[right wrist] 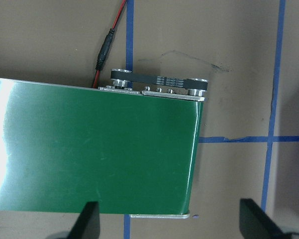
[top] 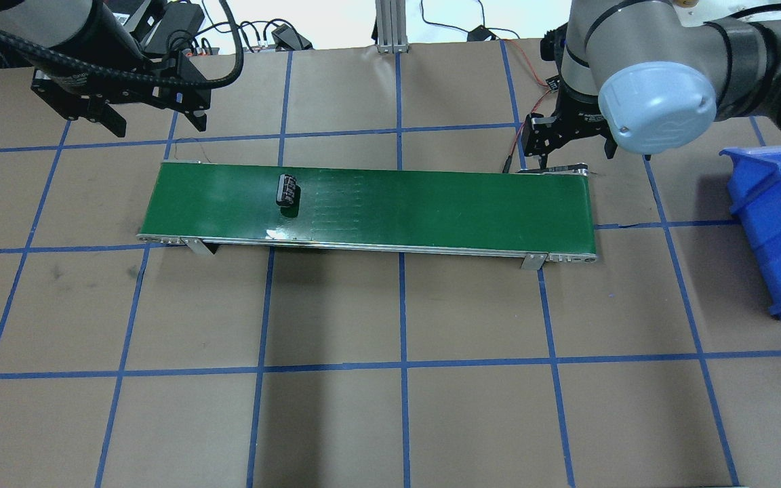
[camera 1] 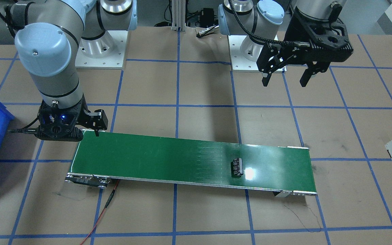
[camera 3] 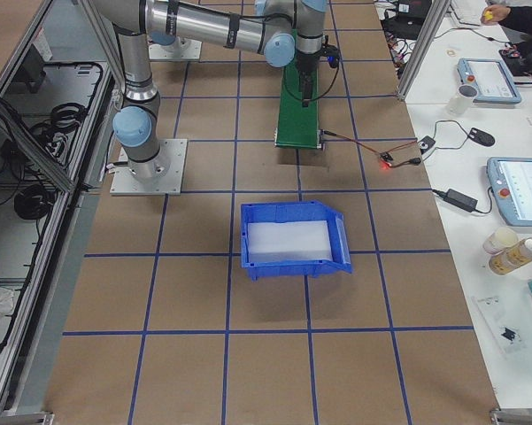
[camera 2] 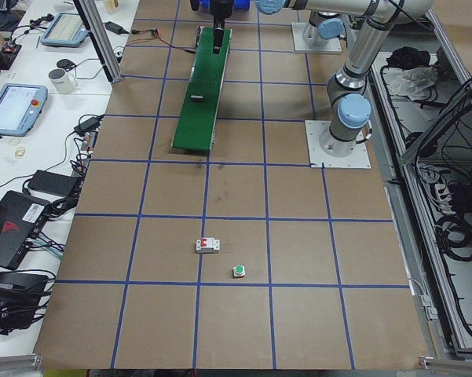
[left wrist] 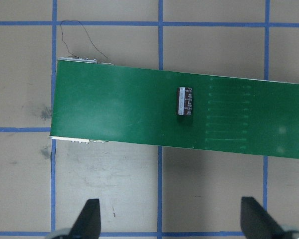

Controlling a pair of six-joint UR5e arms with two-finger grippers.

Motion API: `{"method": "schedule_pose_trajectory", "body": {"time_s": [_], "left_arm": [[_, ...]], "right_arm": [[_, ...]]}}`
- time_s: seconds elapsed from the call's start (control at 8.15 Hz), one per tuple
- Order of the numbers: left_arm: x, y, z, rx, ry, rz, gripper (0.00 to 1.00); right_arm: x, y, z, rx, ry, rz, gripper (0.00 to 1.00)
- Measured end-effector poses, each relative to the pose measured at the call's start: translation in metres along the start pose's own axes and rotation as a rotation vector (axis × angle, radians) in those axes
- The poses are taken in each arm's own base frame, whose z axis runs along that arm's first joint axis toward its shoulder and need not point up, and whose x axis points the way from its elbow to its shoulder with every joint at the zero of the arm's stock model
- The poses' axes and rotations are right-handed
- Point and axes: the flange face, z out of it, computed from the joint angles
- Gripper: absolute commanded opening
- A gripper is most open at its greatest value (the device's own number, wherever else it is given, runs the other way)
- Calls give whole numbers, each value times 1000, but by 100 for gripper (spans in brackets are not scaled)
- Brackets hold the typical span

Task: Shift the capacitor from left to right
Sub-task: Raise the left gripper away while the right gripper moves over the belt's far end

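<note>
Left gripper (left wrist: 171, 219) hangs with jaws apart, clear of the belt (top: 431, 210); capacitor (left wrist: 184, 101) lies on the belt's left part. Right gripper (right wrist: 170, 221), jaws apart, hovers over the right end. Recommended: hold it centred there; descend only once the capacitor arrives.

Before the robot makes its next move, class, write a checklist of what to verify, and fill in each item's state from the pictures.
1. The capacitor lies on the left part of the green belt, held by neither gripper: ok.
2. The left gripper is open and apart from the capacitor: ok.
3. The right gripper is open at the belt's right end: ok.
4. Nothing else lies on the belt between the capacitor and the right end: ok.
5. The belt is running: cannot tell.
6. The blue bin stands beyond the belt's right end: ok.
</note>
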Motion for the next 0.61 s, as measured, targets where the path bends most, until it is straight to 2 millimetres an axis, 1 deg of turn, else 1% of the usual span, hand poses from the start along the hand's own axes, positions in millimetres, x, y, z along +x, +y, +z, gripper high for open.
{"method": "schedule_pose_trajectory", "body": {"time_s": [0.12,0.37,0.49,0.61], "left_arm": [[0,0,-2,4,0,-1,100],[1,1,-1,4,14,-4,100],[6,1,-2,5,65,-5,100],[12,2,-4,6,119,0,100]], "right_arm": [[-2,-1,7,-2,-4,2,100],[-7,-13,25,27,-32,8,100],[-13,-18,37,28,-75,4,100],[-17,-17,51,17,-145,-15,100]]}}
